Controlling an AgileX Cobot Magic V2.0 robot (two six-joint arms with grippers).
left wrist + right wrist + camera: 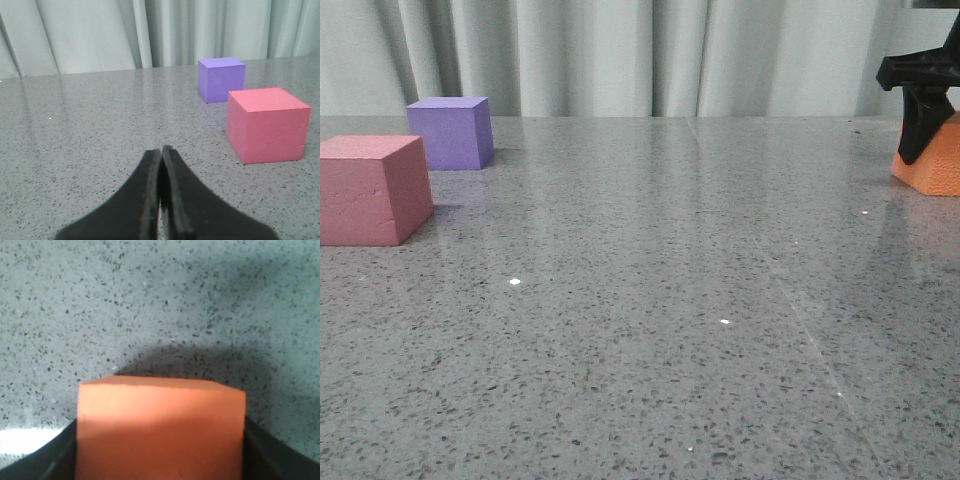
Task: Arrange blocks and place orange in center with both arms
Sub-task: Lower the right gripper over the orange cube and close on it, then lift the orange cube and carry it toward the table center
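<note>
The orange cube [934, 165] is at the far right of the front view, slightly tilted. My right gripper [923, 110] is shut on it. In the right wrist view the orange cube [160, 415] fills the space between the black fingers [57, 457], with its shadow on the table behind it. I cannot tell whether it touches the table. The pink-red cube [370, 188] sits at the left, and the purple cube [450, 131] sits behind it. My left gripper [161, 151] is shut and empty, low over the table, with the pink-red cube [267, 125] and the purple cube [221, 79] ahead to one side.
The grey speckled tabletop [650, 280] runs between the left cubes and the orange one. A pale curtain [620, 55] hangs behind the table's far edge.
</note>
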